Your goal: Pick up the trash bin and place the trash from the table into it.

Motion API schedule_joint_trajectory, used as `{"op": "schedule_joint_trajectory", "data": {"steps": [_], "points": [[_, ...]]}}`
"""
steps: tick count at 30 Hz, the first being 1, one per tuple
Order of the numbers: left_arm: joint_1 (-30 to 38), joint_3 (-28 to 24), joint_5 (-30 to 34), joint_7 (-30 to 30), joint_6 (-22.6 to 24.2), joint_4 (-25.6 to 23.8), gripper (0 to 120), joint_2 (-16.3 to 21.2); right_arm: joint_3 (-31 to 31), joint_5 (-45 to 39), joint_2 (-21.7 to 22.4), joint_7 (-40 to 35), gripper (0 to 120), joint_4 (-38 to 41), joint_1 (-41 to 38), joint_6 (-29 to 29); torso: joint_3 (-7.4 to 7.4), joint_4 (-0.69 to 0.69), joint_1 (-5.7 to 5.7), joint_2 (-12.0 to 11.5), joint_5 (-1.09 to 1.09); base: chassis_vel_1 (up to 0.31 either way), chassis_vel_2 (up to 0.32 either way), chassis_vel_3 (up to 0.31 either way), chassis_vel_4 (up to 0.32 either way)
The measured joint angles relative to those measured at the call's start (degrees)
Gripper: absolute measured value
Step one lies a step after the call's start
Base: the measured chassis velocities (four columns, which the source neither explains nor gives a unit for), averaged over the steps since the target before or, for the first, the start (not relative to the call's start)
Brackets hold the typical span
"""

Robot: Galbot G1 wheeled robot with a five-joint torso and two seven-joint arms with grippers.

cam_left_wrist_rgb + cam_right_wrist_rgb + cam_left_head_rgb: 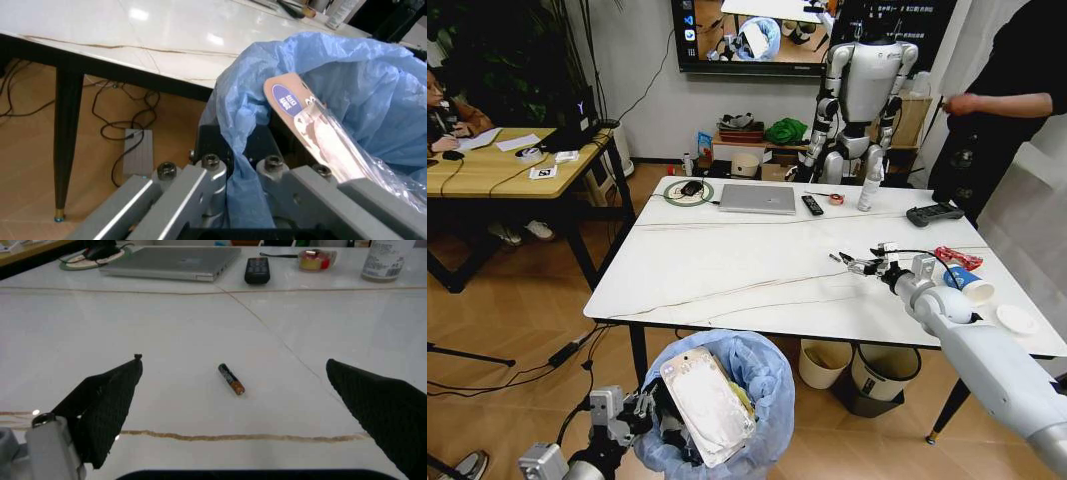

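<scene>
Low at the table's near edge, the trash bin (727, 400) with its crinkled light-blue bag is held by my left gripper (639, 412). That gripper (237, 155) is shut on the bag-covered rim. A flat brown-and-white package (313, 130) sticks out of the bin (347, 75). My right gripper (859, 264) reaches over the right part of the white marble table (727, 260), open and empty. Just beyond the right gripper (233, 360), a small battery (231, 379) lies on the tabletop (133, 320). Trash sits near the right edge: a red wrapper (957, 257), a blue-white paper cup (968, 283) and a white lid (1015, 319).
A laptop (757, 198), remote (812, 204), bottle (868, 188) and game controller (934, 213) line the table's far side. A cream bin (825, 362) and a black-rimmed white bin (885, 370) stand under it. A wooden desk (497, 165) is to the left.
</scene>
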State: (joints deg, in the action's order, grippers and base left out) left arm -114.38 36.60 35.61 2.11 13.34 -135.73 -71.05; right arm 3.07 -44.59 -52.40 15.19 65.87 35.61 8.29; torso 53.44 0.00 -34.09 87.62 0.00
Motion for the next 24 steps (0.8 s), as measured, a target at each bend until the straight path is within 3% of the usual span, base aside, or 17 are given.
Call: {"op": "schedule_joint_trajectory", "data": {"steps": [24], "points": [[0.1, 0.2, 0.3, -0.1, 0.1, 0.2, 0, 0.0, -2.7, 1.1, -2.9, 0.2, 100, -6.3, -3.6, 0.5, 0.00, 0.00, 0.00, 0.0, 0.00, 0.000, 0.000, 0.000, 0.000]]}}
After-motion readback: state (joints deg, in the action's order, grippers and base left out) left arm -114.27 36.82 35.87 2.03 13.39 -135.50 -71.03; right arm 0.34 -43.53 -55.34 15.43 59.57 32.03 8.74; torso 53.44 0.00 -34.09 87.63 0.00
